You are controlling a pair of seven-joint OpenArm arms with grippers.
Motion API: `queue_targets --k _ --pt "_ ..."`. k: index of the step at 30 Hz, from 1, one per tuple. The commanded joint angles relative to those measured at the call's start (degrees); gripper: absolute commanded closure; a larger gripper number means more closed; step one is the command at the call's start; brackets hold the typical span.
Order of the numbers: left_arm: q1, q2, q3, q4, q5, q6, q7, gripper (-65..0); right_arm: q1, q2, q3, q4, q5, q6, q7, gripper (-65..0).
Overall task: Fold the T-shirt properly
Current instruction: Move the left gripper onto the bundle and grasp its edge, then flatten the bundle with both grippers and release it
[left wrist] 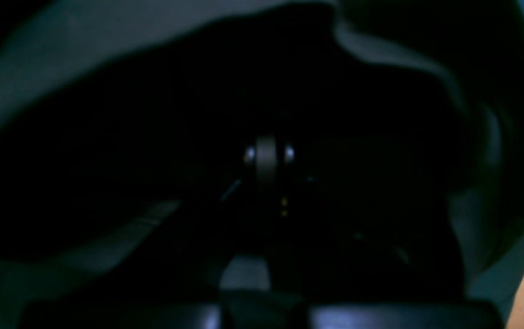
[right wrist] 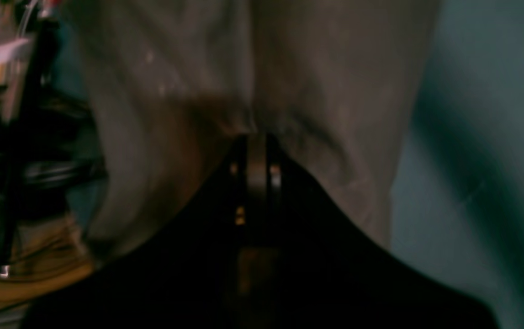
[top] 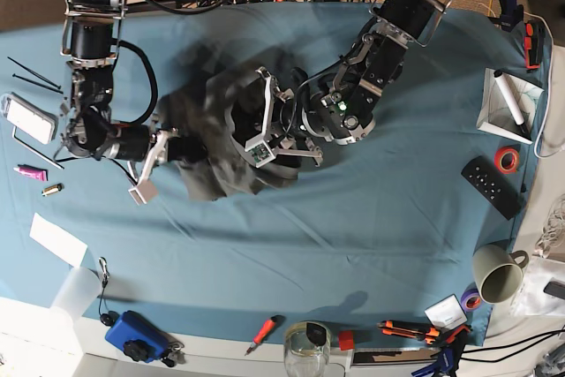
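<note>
Bunched grey cloth fills both wrist views: the T-shirt [top: 221, 143] is held up crumpled over the counter [top: 371, 245], each gripper, left [left wrist: 268, 155] and right [right wrist: 257, 137], pinching a fold, so the job seems at the spreading step, and next calls for drawing the cloth flat.

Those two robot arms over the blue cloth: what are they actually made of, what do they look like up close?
Both arms are black, built of chunky cylindrical joints with silver metal brackets. The left arm shows a small green light and loose black cables. The right arm has a looping black cable. Each ends in a pale bracket-like gripper frame.
</note>
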Motion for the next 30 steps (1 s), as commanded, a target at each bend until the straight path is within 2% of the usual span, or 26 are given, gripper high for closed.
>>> queue_targets --k 1,3,5,7,10,13,18,21,26,30 --pt "-0.9 -0.3 -0.3 0.3 2.8 1.4 2.0 0.0 1.0 0.1 0.2 -1.1 -7.1 -1.3 1.6 0.0" --pt "-0.9 -0.3 -0.3 0.5 2.8 1.4 2.0 0.0 1.0 -0.7 0.2 -3.2 -11.1 -1.3 3.2 0.0" --pt "-1.0 -0.3 -0.3 0.9 2.8 1.4 2.0 0.0 1.0 -0.9 0.2 -3.5 -10.6 -1.3 2.7 0.0" --pt "-1.1 -0.4 -0.3 1.7 2.8 2.0 2.5 0.0 1.2 -0.3 0.2 -2.7 -7.2 -1.3 2.2 0.0" --pt "-1.9 -0.5 -0.3 3.8 2.8 5.1 5.6 0.0 1.7 0.7 0.6 1.0 -0.9 -1.3 1.2 0.0" --pt "-2.8 -0.5 -0.3 7.6 2.8 6.6 8.0 0.0 2.7 0.7 2.3 6.8 1.7 -1.3 -1.5 0.0" --pt "-2.8 -0.3 -0.3 13.4 2.9 6.6 9.0 0.0 2.8 0.7 3.3 17.6 7.8 -1.3 -7.4 0.0" --pt "-2.8 -0.3 -0.6 14.9 5.7 7.1 9.1 0.0 2.4 0.5 3.3 18.6 11.0 -1.3 -8.2 0.0" --pt "-2.8 -0.3 -5.8 15.5 11.2 12.9 11.1 0.0 1.0 -0.5 1.4 18.5 11.4 -1.3 -8.3 0.0" --pt "-2.3 -0.3 -12.5 15.6 10.5 14.3 12.8 0.0 -0.1 -0.6 -2.6 18.0 11.3 -1.3 -8.3 0.0"
